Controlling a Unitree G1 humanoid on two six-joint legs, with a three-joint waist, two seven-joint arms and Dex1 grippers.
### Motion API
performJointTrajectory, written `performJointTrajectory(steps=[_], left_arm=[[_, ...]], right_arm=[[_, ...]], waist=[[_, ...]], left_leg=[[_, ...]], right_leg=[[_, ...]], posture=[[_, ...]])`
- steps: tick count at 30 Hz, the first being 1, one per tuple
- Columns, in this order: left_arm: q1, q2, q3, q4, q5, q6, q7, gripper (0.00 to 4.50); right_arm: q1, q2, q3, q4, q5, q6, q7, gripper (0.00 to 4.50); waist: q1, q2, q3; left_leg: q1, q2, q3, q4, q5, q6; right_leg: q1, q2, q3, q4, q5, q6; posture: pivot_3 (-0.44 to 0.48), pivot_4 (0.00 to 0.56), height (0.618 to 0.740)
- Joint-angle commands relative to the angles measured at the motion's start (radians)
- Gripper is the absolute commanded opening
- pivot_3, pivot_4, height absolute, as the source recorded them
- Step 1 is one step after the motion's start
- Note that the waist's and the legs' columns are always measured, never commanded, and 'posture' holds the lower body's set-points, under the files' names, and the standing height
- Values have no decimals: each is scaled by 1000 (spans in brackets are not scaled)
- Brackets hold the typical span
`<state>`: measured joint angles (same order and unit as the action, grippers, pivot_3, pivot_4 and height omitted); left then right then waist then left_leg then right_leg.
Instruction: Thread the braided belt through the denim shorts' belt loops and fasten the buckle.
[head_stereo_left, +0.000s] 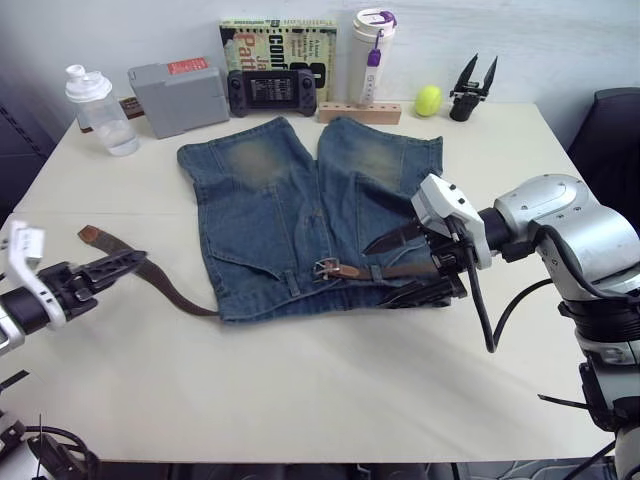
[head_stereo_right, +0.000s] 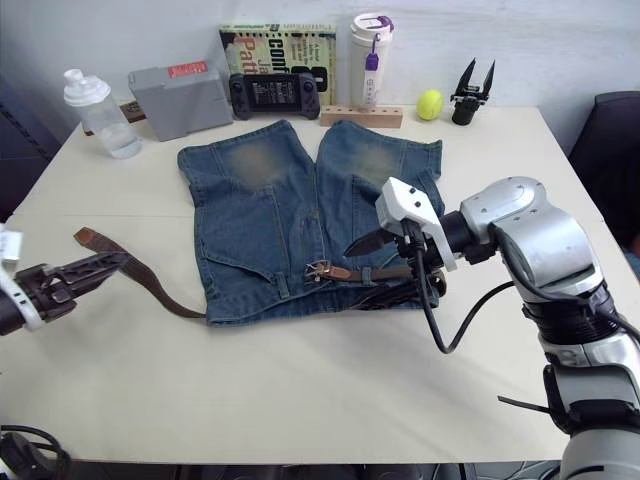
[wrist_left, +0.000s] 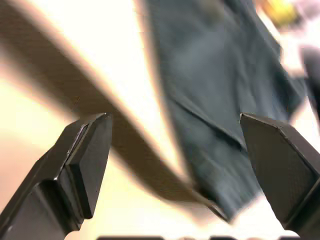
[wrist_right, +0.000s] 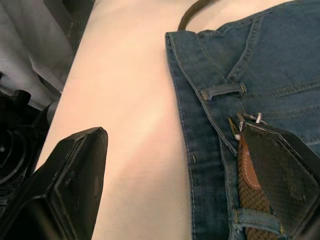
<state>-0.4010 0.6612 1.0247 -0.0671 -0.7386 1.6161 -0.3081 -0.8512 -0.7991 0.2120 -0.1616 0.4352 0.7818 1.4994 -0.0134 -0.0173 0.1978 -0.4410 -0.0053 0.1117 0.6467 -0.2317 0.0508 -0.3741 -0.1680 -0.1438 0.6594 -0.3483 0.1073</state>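
The shorts (head_stereo_left: 300, 215) lie flat on the tabletop (head_stereo_left: 330, 390), waistband toward the robot, which puts the loops (wrist_right: 222, 91) within reach of both arms. The belt (head_stereo_left: 175, 290) runs along that waistband: its buckle (head_stereo_left: 325, 267) sits near the middle, the strap passing under loops on the robot's right side, while the long free end trails off the left edge of the shorts and curves across the bare tabletop to its tip (head_stereo_left: 90, 234).

The right gripper (head_stereo_left: 415, 265) hovers over the right end of the waistband, fingers spread wide and holding nothing, probably to pin or feed the strap there. The left gripper (head_stereo_left: 100, 272) is low by the trailing end, fingers (wrist_left: 87, 160) wide apart either side of the strap, not closed on it, seemingly lined up to take it.

The buckle is not fastened.
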Motion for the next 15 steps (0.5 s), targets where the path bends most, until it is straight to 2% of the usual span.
performJointTrajectory(steps=[1, 4, 6, 8, 11, 15], left_arm=[[-165, -161, 104, -120, 132, -2, 297, 4399], [-298, -275, 148, -152, 187, -2, 444, 4399], [-382, -322, 146, -161, 297, -2, 536, 4399], [-443, -362, 96, -128, 393, -51, 627, 4399], [-488, -390, 23, -62, 512, -126, 742, 4399], [-527, -393, -53, 57, 589, -213, 798, 4399]], right_arm=[[-36, -7, -1, 3, -1, -37, -1, 4500], [-47, -3, 18, 24, -27, -70, -15, 4500], [-56, 5, 15, 26, -20, -69, -24, 4500], [-62, 15, 6, 23, -18, -71, -46, 4500], [-60, 15, 1, 15, -28, -80, -75, 4500], [-50, 7, -6, 8, -36, -86, -107, 4500]], waist=[[18, -6, 0], [31, -16, -2], [32, -18, -2], [30, -18, -2], [30, -19, -2], [28, -19, -2]], left_leg=[[0, 0, 0, 1, -1, -1], [-2, -1, 0, 2, -1, -1], [-2, 0, 1, 1, -2, -2], [-2, -1, 3, 1, -2, -2], [-2, 0, 4, 0, -2, -2], [-2, 1, 5, 1, -2, -2]], right_leg=[[0, 0, 0, 0, 0, 0], [0, 1, 2, 1, 1, 1], [-1, 3, 2, 1, 2, 3], [-1, 3, 3, 0, 2, 3], [-1, 3, 3, -1, 2, 3], [-1, 4, 4, 0, 2, 3]], posture=[[0, 150, 697], [0, 150, 697], [0, 150, 697], [0, 150, 697], [0, 150, 697], [0, 150, 697]])
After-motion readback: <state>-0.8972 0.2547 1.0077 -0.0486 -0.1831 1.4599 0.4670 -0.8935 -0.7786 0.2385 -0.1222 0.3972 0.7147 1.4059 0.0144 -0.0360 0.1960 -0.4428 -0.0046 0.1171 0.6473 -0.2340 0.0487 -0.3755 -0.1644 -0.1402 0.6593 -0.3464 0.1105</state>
